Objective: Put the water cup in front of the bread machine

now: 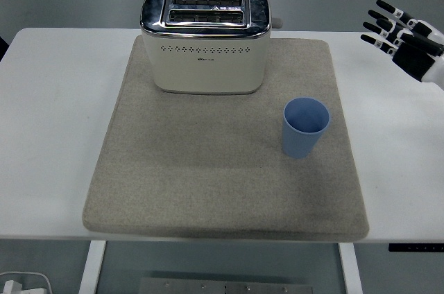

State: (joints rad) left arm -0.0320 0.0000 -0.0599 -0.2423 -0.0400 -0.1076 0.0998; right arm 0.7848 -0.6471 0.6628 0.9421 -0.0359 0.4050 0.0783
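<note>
i see the blue water cup (304,126) upright and empty on the mat (208,183), right of the bread machine (205,39); my right hand (408,37) hovers far right, fingers (380,25) spread, holding nothing.

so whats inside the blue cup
The blue cup stands upright on the grey mat. Its visible inner wall is bare and blue, nothing showing inside; the near rim hides part of the bottom.
</note>
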